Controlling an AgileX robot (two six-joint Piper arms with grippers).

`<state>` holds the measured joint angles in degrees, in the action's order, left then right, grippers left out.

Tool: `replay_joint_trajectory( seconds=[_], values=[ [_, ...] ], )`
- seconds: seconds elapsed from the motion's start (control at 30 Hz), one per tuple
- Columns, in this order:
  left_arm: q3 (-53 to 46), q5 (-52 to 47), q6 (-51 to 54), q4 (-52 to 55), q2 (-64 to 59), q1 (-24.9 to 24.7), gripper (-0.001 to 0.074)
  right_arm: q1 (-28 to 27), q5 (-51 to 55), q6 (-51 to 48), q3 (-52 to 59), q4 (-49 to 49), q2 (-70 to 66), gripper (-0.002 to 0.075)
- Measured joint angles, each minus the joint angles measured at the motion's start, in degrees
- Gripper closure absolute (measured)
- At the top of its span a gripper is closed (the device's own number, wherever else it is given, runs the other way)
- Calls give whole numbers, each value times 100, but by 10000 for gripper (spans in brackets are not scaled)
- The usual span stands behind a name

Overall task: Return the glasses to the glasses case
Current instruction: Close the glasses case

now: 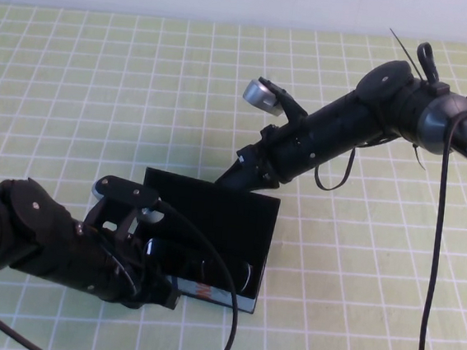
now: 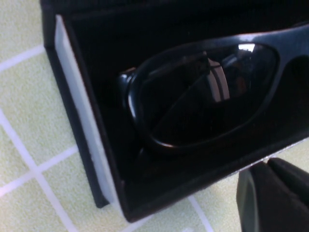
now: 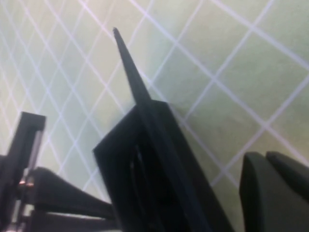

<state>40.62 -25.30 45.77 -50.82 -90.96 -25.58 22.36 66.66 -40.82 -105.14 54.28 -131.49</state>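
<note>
The glasses case [image 1: 213, 210] lies open in the middle of the table, its matte black lid tilted up at the back and its printed front side toward me. The black glasses [image 1: 200, 267] lie inside it; one dark lens fills the left wrist view [image 2: 207, 96], within the case wall [image 2: 82, 111]. My left gripper [image 1: 160, 290] is shut and empty, just outside the case's front left corner; its fingers are pressed together in the left wrist view [image 2: 267, 164]. My right gripper [image 1: 240, 171] is shut and empty behind the lid's back edge [image 3: 154, 159], its fingers [image 3: 277, 193] well above the mat.
A green mat with a white grid [image 1: 355, 286] covers the table. The right arm [image 1: 346, 124] reaches in from the upper right over the back of the case. The left arm [image 1: 37, 239] comes from the lower left, with a cable [image 1: 225, 307] looping over the case's front.
</note>
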Motion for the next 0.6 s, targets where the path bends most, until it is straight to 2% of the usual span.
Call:
replay_joint_trajectory(
  seconds=[0.37, 0.6],
  values=[
    [0, 22, 53, -10, 0, 0, 738, 126, 139, -121, 0, 172, 175, 743],
    [0, -71, 275, -12, 23, 0, 738, 636, 188, 406, 0, -687, 373, 743]
  ],
)
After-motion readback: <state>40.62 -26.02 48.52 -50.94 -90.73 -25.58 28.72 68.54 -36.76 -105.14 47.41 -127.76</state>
